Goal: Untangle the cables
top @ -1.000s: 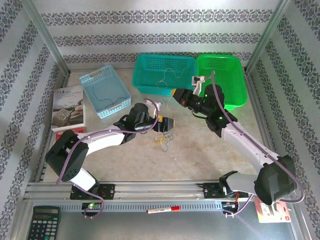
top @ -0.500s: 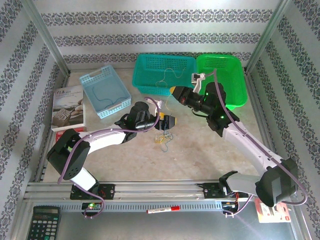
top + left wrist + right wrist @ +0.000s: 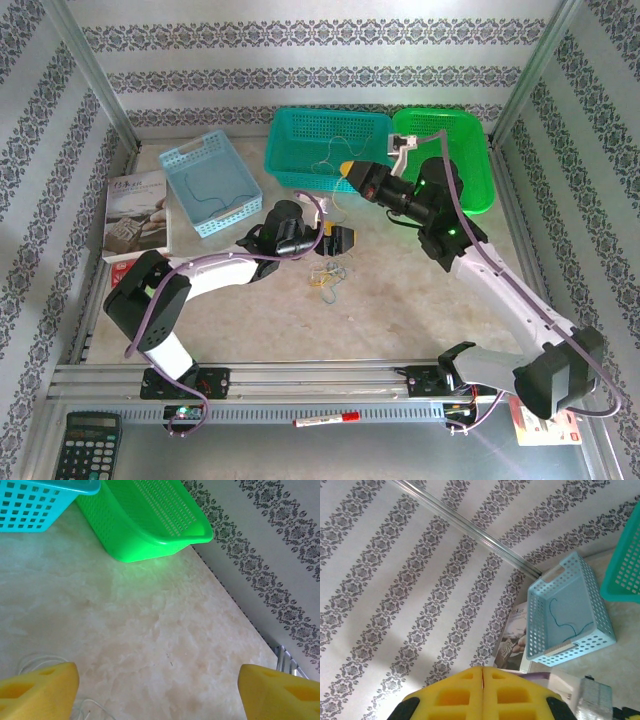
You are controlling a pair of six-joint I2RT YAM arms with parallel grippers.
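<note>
Near the middle of the table (image 3: 420, 300), the cables (image 3: 327, 275) lie clumped just beside the left gripper (image 3: 340, 240), spread wide and empty. The right gripper (image 3: 346, 168) is clenched on nothing. Pinching several strands at once could tighten the knot.

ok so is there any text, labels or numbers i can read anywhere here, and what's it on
Nothing can be read as it stands.
Book: a title line at the top of the cover, too blurred to read.
Calculator: key and case markings too small to read.
Red and white packet: print too small to read.
</note>
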